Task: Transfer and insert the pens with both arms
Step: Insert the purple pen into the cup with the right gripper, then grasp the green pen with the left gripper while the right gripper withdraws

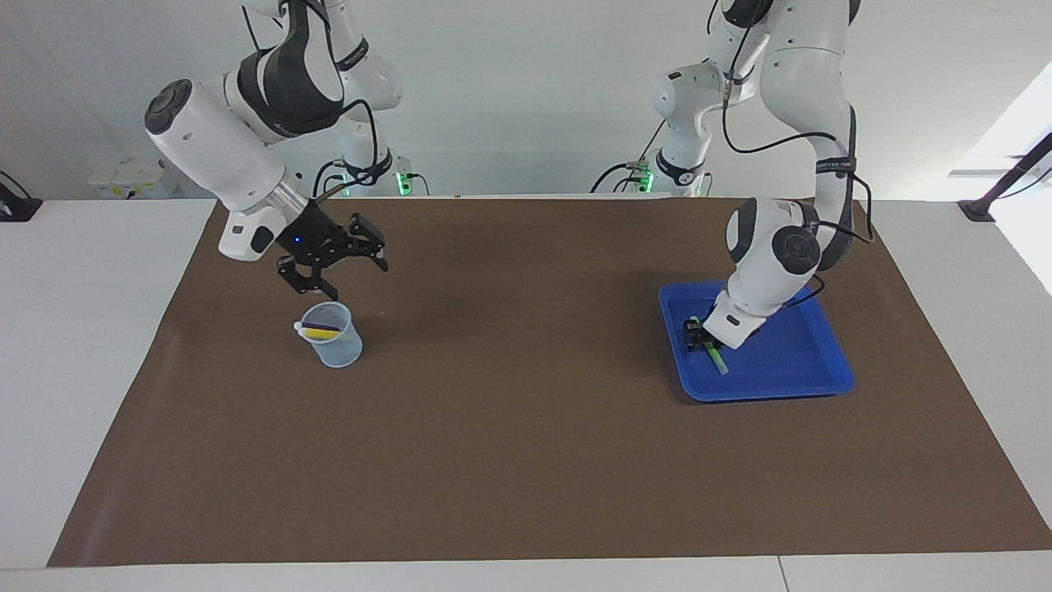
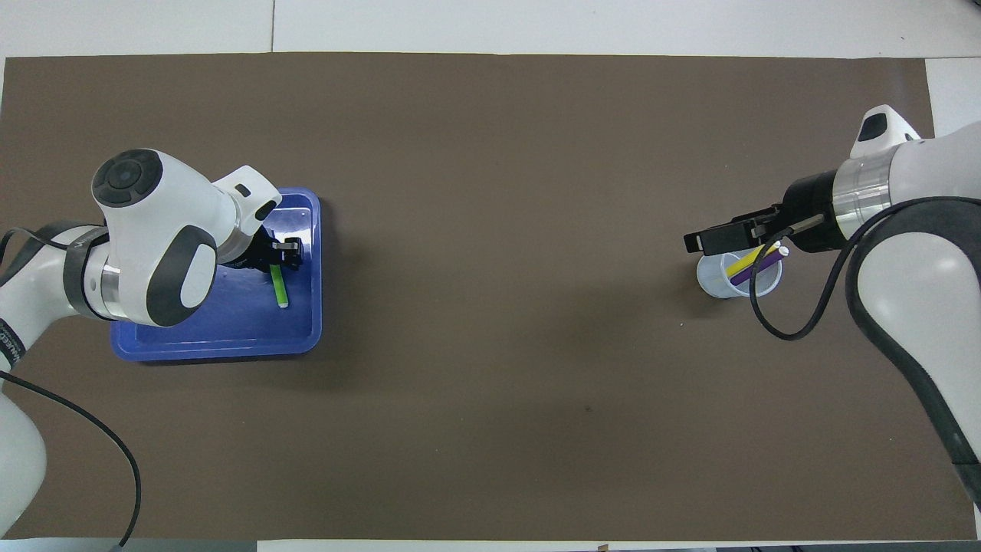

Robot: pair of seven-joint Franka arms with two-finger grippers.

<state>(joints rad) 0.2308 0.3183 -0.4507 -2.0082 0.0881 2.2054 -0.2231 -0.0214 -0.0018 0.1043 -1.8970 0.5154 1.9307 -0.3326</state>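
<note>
Yellow pen (image 2: 745,264) and purple pen (image 2: 756,271) lean in the cup (image 2: 709,281).

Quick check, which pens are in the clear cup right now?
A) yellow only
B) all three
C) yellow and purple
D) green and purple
C: the yellow pen and the purple pen both stand in the clear cup, while the green pen lies in the blue tray under the left gripper.

The left gripper (image 1: 695,335) is hiding the green pen's (image 1: 717,359) upper end, and its fingertips are sitting too small to judge. Below the right gripper (image 1: 355,278), the cup (image 1: 336,349) is concealing both pens' lower ends.
</note>
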